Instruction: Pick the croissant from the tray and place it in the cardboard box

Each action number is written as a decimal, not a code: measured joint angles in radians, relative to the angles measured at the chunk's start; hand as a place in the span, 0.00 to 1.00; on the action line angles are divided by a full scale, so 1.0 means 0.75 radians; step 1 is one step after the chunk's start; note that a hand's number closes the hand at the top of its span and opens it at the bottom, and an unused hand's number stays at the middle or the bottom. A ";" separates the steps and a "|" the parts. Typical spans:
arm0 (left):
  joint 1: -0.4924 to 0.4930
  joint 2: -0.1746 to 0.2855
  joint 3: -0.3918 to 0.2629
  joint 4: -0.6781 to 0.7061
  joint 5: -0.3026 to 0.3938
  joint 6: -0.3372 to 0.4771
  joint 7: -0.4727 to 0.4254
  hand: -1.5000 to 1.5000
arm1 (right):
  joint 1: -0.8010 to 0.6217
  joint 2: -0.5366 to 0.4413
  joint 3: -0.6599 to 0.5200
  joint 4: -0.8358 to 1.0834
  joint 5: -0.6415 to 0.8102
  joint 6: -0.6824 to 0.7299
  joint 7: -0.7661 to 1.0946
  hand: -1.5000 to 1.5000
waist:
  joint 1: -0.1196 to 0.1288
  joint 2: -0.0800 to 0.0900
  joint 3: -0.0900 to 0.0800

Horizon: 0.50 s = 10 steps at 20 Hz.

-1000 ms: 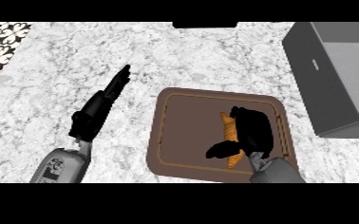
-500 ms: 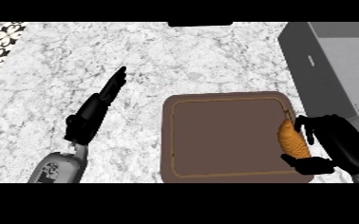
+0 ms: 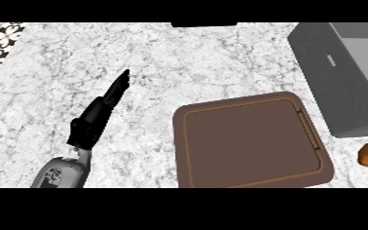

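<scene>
Looking down from the head view, only an orange-brown sliver of the croissant (image 3: 364, 155) peeks in at the right edge. It's off the bare brown tray (image 3: 244, 141) and just short of the grey cardboard box (image 3: 323, 73), so I'd guess it goes forward from there, though I can't tell its long axis. The right hand is out of shot, so no telling its grip, and the left hand (image 3: 104, 109) rests with straight fingers well off to the left over the white marbled counter (image 3: 179, 63).
</scene>
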 measured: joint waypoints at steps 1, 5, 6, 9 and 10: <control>0.003 0.004 0.006 -0.006 0.000 -0.001 0.000 0.50 | 0.049 -0.015 -0.052 -0.052 -0.052 0.023 -0.025 1.00 | -0.006 -0.002 -0.001; 0.007 0.000 0.019 0.006 -0.006 0.003 -0.013 0.50 | 0.165 -0.033 -0.296 -0.178 -0.283 0.121 -0.100 1.00 | -0.012 -0.003 -0.001; 0.013 0.001 0.021 -0.005 -0.001 -0.003 -0.010 0.50 | 0.189 -0.030 -0.363 -0.195 -0.334 0.147 -0.106 1.00 | -0.010 -0.003 -0.001; -0.005 0.012 0.037 -0.019 0.013 -0.029 0.013 0.50 | 0.252 0.005 -0.527 -0.259 -0.454 0.232 -0.087 1.00 | 0.000 -0.001 -0.001; -0.011 0.006 0.036 -0.008 0.013 -0.032 0.010 0.50 | 0.262 0.005 -0.585 -0.277 -0.507 0.274 -0.063 1.00 | 0.002 0.000 -0.001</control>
